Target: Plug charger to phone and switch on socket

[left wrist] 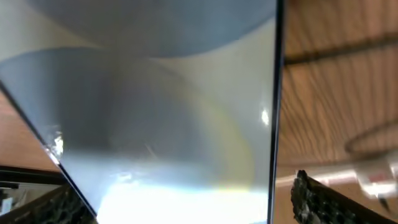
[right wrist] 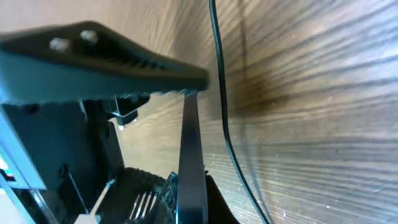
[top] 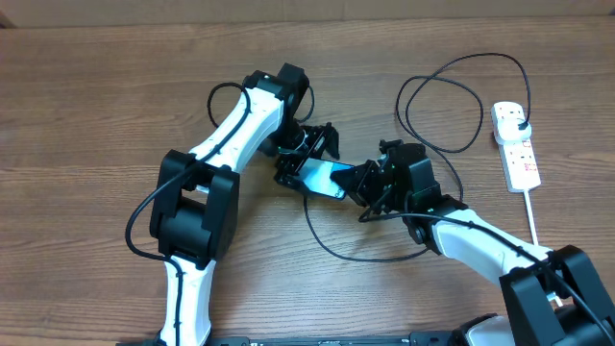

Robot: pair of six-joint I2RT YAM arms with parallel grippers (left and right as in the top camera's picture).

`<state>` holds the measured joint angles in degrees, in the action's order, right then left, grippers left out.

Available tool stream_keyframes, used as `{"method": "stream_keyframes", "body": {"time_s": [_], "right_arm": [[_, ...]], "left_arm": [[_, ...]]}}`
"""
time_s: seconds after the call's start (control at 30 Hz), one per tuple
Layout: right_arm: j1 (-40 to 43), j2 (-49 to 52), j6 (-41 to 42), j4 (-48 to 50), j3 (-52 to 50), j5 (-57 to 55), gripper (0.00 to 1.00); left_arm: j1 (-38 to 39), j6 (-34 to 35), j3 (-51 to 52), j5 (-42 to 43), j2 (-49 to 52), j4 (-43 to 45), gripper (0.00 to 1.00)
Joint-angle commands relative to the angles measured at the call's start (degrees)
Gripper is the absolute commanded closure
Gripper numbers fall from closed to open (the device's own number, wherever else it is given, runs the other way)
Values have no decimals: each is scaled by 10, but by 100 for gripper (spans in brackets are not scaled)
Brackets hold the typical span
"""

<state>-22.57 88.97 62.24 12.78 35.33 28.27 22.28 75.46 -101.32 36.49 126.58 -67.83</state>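
Note:
The phone (top: 322, 176), with a light blue screen, sits tilted between both grippers at mid table. My left gripper (top: 309, 159) straddles its width. In the left wrist view the screen (left wrist: 155, 112) fills the space between the fingers (left wrist: 177, 186), with a strip of wood showing before the right finger. My right gripper (top: 363, 183) is shut on the phone's right end, which shows edge-on (right wrist: 189, 155) between its jaws (right wrist: 189, 186). The black charger cable (top: 452, 67) loops from its plug (top: 519, 120) in the white socket (top: 519, 154) towards the phone. Its connector tip is hidden.
The socket's thick white cord (top: 531, 216) runs down the right side towards my right arm. A slack loop of the cable (top: 332, 250) lies on the wood in front of the phone and shows beside my right gripper (right wrist: 221, 106).

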Motion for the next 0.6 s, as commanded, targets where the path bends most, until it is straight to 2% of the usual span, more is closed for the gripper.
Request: {"method": "stream_keyframes", "body": {"time_s": [0.0,0.2,0.27,0.33,0.43,0.5,0.57], "right_arm": [[19,-31,-7,9,9,38,96],[54,-86,-7,8,9,38,96],[70,-101,-7,8,9,38,96],[88,-114,-7,8,9,34,96],[112,-123,12,8,14,34,96],[123,-125,27,9,21,34,96],[130,-126,42,9,34,36,96]], "left_arm": [[-34,-121,-13,97,-3,20,0],[-86,-264,-13,190,-3,50,0],[-103,-329,-13,245,-3,82,0],[-116,-375,-13,303,-3,118,3],[-129,-443,-13,387,-4,163,2],[-132,-467,-13,401,-6,176,6],[-133,-482,-14,375,-13,175,6]]}}
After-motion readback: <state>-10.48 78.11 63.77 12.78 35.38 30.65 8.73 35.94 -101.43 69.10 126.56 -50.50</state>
